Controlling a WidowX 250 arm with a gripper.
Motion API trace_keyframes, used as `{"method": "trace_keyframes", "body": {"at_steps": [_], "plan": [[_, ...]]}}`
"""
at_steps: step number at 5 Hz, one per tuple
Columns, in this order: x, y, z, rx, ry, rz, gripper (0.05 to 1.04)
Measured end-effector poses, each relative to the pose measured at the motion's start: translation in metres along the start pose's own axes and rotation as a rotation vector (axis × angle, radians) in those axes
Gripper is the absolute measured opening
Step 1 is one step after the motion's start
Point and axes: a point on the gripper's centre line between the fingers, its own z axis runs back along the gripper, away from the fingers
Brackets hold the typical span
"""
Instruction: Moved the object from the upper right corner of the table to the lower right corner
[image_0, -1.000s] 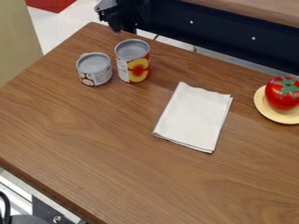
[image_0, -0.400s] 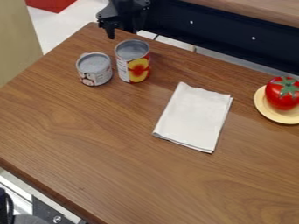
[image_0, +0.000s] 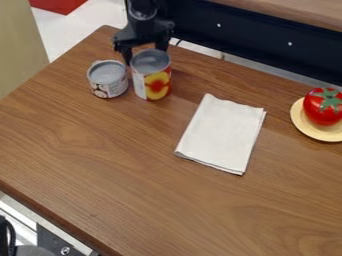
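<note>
Tall can upright on worktop, upper left of view, just beside short can. Grey top; red label, yellow shape, white panel. Gripper at can's far side, jaws spread.

No words or numbers can be read. A yellow-and-red picture is carried on the label of the tall can, and a pale label with small, illegible marks is borne by the short can.
</note>
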Motion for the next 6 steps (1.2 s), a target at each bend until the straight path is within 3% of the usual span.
{"method": "trace_keyframes", "body": {"at_steps": [1, 4, 6], "plan": [[-0.008, 0.003, 0.004, 0.022, -0.01, -0.038, 0.996], [-0.061, 0.021, 0.02, 0.021, 0.05, -0.253, 0.996], [-0.087, 0.034, 0.039, 0.011, 0.025, -0.299, 0.996]]}}
